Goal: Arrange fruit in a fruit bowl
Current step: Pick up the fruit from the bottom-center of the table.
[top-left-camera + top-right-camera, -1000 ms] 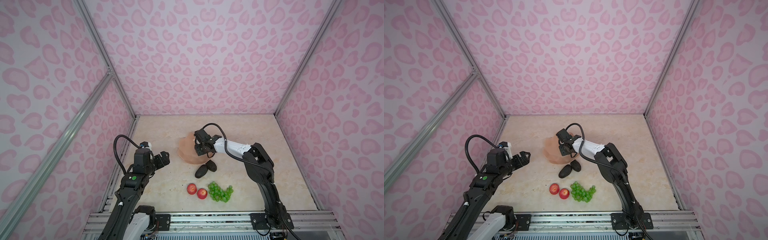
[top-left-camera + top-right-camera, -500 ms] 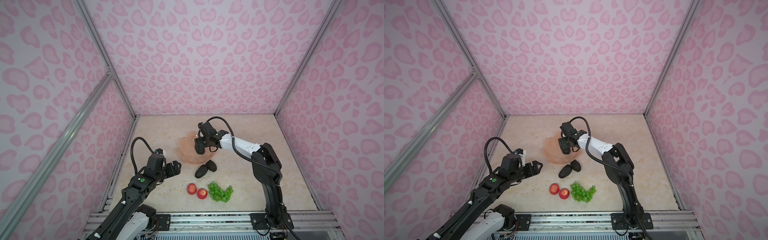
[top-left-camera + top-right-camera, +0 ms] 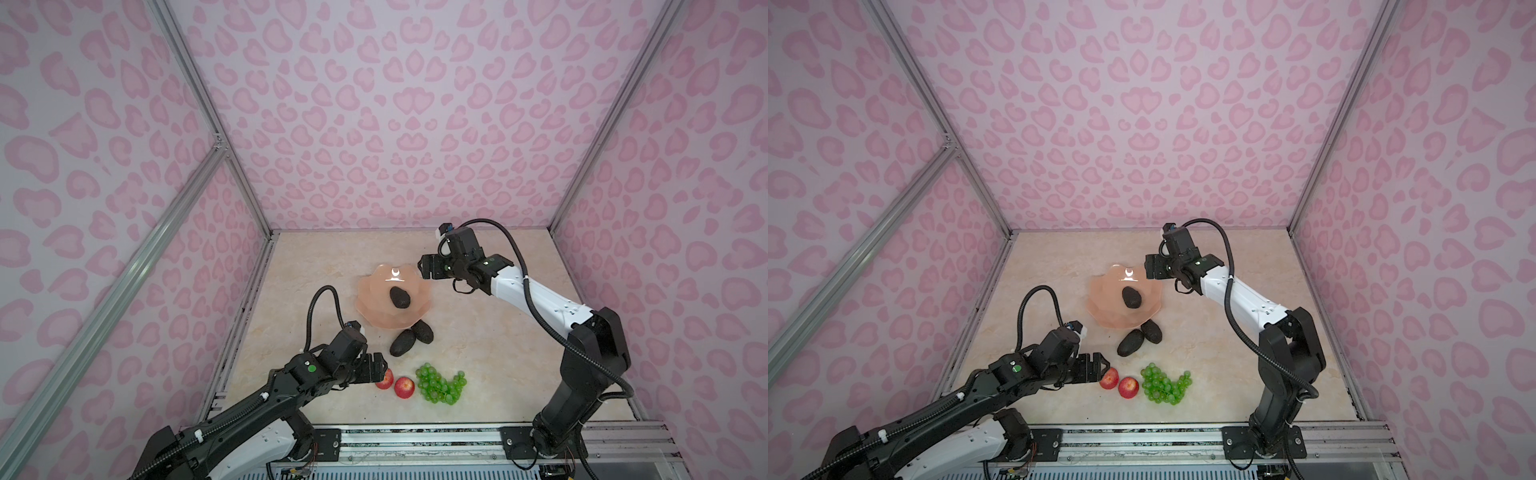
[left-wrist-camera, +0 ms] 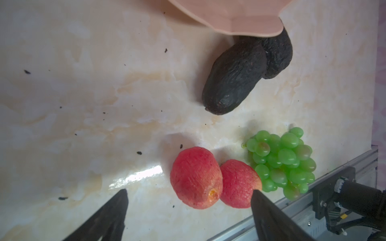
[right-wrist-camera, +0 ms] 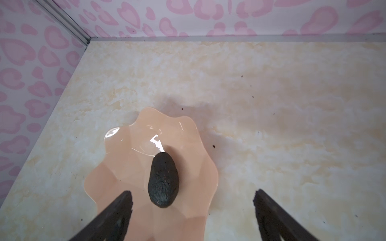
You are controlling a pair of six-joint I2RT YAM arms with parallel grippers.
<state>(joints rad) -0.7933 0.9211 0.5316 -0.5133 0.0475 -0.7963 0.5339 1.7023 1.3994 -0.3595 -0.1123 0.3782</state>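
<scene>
The peach-pink fruit bowl (image 3: 368, 291) (image 3: 1100, 299) sits mid-table with one dark avocado (image 3: 400, 297) (image 5: 164, 182) lying in it. Two more avocados (image 3: 402, 343) (image 3: 422, 331) lie touching each other just in front of the bowl. Two red apples (image 3: 385, 379) (image 3: 404, 387) and green grapes (image 3: 440, 384) lie near the front edge. My left gripper (image 3: 380, 368) (image 4: 190, 191) is open, its fingertips right at the left apple (image 4: 196, 177). My right gripper (image 3: 426, 268) (image 5: 193, 192) hangs open and empty above the bowl's right rim (image 5: 125, 167).
Pink patterned walls close in the table on three sides. A metal rail (image 3: 415, 434) runs along the front edge, close in front of the apples and grapes (image 4: 282, 160). The bowl's near rim (image 4: 240, 18) is close to the two table avocados (image 4: 234, 81).
My right gripper opened, left the avocado in the bowl, and drew back up and to the right. My left arm reached forward and right to the apples.
</scene>
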